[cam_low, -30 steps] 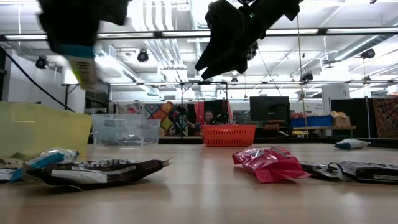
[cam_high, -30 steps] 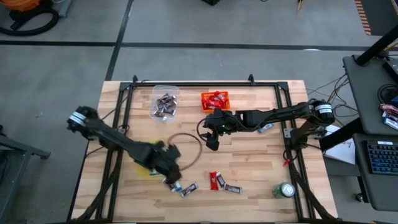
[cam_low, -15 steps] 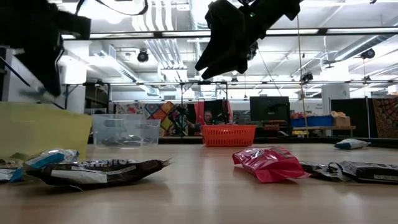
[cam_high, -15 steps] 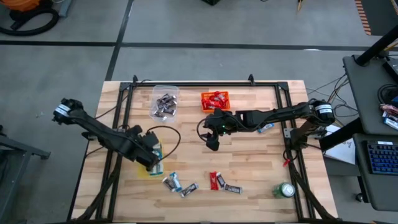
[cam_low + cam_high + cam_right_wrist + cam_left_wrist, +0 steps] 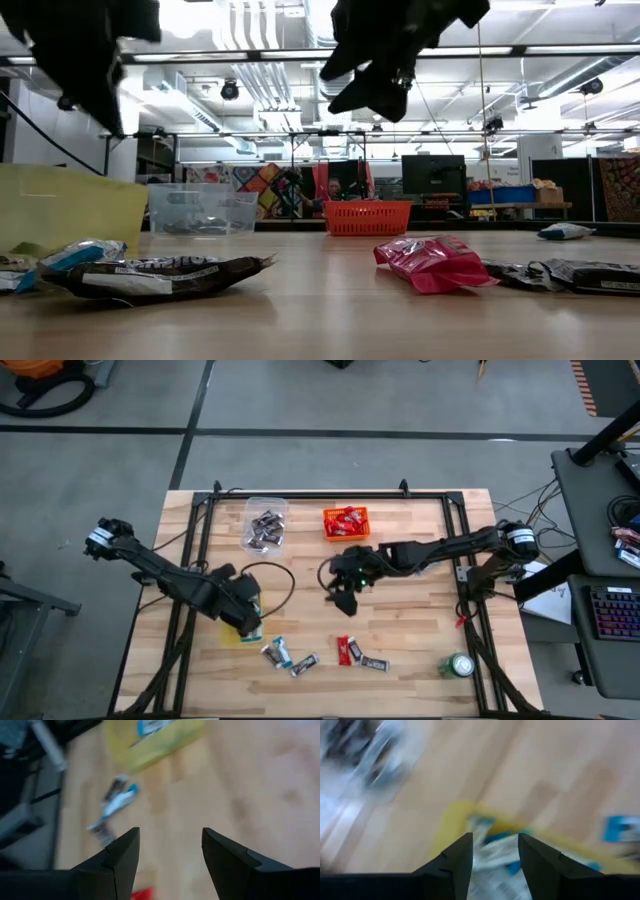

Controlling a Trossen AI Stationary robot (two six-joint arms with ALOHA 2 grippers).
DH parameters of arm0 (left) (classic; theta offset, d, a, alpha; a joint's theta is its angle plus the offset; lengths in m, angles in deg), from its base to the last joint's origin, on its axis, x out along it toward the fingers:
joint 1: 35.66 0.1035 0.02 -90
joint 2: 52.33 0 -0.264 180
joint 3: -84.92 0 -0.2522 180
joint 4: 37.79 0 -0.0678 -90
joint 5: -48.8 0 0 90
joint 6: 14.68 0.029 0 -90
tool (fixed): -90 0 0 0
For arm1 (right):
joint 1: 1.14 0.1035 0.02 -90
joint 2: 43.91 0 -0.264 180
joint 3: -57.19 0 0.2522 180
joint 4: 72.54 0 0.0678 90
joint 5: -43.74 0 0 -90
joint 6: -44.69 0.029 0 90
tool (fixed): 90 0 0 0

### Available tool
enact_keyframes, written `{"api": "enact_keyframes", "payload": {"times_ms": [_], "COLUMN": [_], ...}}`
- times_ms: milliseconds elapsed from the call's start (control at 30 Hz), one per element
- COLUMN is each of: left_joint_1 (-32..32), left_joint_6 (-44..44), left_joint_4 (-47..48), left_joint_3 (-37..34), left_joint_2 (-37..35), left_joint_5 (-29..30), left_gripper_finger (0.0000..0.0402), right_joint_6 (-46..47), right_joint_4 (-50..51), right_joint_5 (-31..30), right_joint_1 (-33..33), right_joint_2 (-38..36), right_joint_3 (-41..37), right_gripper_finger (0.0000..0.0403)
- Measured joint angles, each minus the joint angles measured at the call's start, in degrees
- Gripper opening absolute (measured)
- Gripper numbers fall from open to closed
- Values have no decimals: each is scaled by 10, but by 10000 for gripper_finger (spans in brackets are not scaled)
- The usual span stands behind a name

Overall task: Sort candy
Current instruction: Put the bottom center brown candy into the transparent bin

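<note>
Two arms up over the table, candy half sorted.
Left gripper (image 5: 494, 851) hangs over the yellow bin (image 5: 236, 632), fingers apart, blue-and-white candy (image 5: 492, 851) below them, not gripped. Right gripper (image 5: 342, 596) partly open, empty. Loose bars (image 5: 290, 658) near the front edge.

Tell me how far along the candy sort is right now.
Partly done. Dark bars sit in the clear bin, red ones in the orange bin, blue-and-white ones in the yellow bin. The left gripper is over the yellow bin, jaws apart; the wrist view shows blue-and-white wrappers just beyond its fingers. The right gripper hovers open and empty mid-table. Left: loose bars near the front edge and one blue-and-white bar on the right.
</note>
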Motion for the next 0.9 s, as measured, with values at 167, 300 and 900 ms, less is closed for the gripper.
{"api": "enact_keyframes", "payload": {"times_ms": [167,300,900], "left_joint_1": [-14,-17,-16], "left_joint_6": [196,295,370], "left_joint_4": [-165,-243,-260], "left_joint_3": [1,-1,-2], "left_joint_2": [0,0,0], "left_joint_5": [-2,-2,15], "left_gripper_finger": [132,126,123], "right_joint_6": [74,159,235], "right_joint_4": [30,101,256], "right_joint_5": [13,11,-125], "right_joint_1": [53,92,315], "right_joint_2": [3,4,47], "right_joint_3": [0,0,-1], "right_gripper_finger": [201,201,201]}}
